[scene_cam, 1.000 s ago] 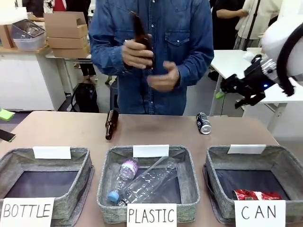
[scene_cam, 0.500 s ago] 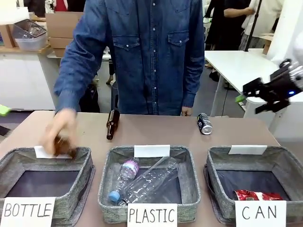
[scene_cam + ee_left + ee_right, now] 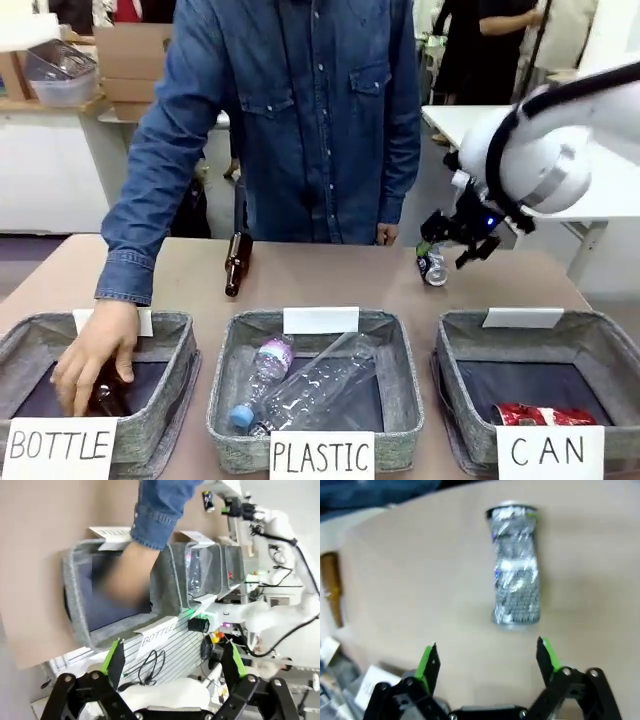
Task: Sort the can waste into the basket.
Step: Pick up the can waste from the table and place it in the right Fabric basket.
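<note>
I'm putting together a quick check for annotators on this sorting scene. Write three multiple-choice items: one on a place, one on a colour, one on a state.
1. Where does the dark can lie?
A. in the PLASTIC basket
B. on the bare table
C. in the person's hand

2. What colour is the other can, inside the CAN basket?
A. green
B. yellow
C. red

3. In what state is the right gripper?
A. open, holding nothing
B. shut on the dark can
C. shut on a bottle

Answers:
1 B: it lies on its side on the tabletop.
2 C: it shows red against the basket's dark bottom.
3 A: its fingers stand apart, short of the dark can.
</note>
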Motion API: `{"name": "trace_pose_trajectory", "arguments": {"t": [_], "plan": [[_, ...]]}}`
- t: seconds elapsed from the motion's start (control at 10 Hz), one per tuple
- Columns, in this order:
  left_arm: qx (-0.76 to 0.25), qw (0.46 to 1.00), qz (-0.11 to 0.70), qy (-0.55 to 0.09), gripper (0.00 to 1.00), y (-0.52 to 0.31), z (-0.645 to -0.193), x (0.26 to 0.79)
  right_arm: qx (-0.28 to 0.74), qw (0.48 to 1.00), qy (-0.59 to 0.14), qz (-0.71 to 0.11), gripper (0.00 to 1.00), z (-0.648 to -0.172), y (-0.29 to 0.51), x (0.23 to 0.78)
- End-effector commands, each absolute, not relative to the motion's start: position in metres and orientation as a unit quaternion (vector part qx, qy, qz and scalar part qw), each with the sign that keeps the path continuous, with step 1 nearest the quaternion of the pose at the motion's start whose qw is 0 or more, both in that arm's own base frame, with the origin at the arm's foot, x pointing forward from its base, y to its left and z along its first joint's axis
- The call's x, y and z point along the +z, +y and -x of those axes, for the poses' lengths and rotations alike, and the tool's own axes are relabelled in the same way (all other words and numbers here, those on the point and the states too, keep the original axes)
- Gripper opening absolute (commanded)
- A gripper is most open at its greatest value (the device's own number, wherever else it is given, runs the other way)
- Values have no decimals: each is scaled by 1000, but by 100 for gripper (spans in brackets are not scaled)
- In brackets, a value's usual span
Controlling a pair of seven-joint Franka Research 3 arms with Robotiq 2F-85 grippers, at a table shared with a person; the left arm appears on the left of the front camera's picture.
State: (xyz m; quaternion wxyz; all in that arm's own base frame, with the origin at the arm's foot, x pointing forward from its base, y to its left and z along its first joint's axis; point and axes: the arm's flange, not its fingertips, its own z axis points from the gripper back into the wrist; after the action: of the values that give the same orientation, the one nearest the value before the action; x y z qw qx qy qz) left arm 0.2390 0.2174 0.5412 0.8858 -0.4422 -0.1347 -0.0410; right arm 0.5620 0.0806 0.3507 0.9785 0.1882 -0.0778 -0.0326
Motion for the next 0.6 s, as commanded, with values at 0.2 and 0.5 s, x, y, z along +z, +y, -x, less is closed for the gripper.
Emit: {"name": "trace_pose_trajectory", "arguments": {"t": [0.2, 0.5], "plan": [[-47, 887, 439, -133, 100, 214, -241, 543, -31, 992, -62, -102, 100, -625, 112, 317], [-47, 887, 439, -133, 100, 214, -241, 543, -29, 998, -38, -43, 100, -634, 123, 303]]}}
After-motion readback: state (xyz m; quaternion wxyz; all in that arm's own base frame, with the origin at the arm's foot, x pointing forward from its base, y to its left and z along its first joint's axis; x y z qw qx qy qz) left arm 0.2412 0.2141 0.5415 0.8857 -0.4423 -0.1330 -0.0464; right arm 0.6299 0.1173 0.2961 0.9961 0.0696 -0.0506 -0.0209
